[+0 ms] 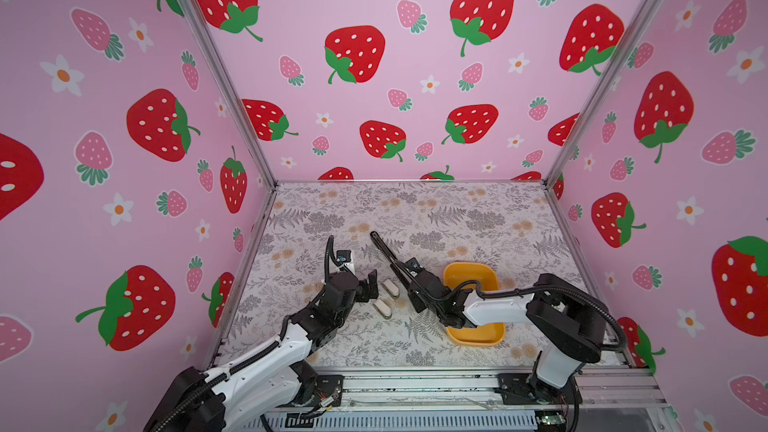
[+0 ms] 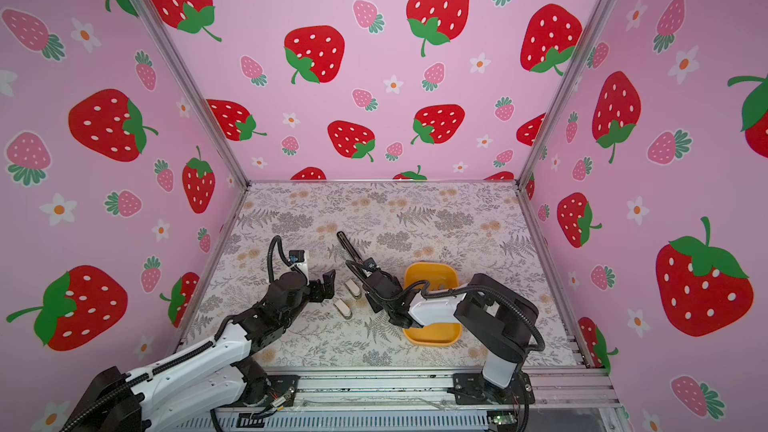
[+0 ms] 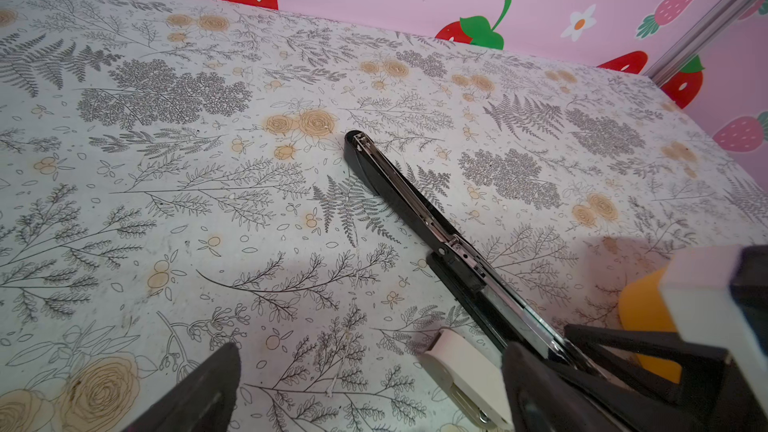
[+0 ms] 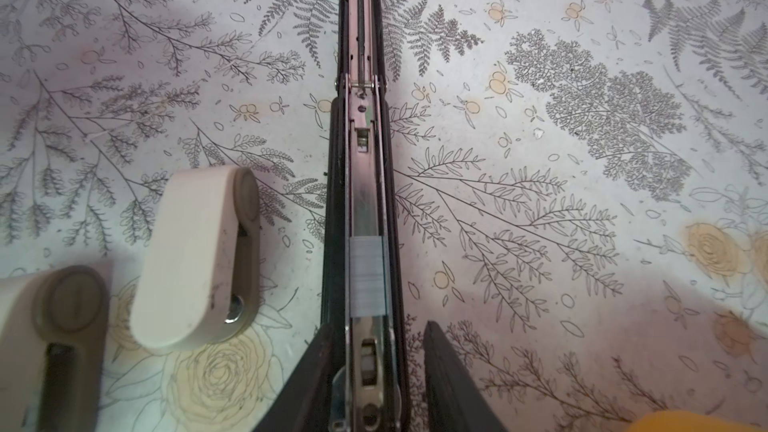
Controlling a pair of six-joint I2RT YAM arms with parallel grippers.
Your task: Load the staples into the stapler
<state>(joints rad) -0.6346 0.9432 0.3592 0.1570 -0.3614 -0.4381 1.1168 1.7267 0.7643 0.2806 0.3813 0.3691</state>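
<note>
Only the right wrist view shows us the staples [image 4: 365, 276]: a short grey strip seated in the metal channel of the opened black stapler [image 4: 360, 118]. In both top views that stapler lies mid-table, pointing toward 11 o'clock. Our right gripper [image 4: 379, 326] straddles it, narrowly parted, one finger clear of it. Our left gripper [image 1: 371, 284], at its 9 o'clock, gapes wide and empty.

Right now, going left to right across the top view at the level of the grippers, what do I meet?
left gripper → pair of small white-topped objects → stapler, lying open, with the right gripper straddling its near part → yellow tray. The stapler's slanted far end reaches back leftward, so it is left out of the order.
</note>
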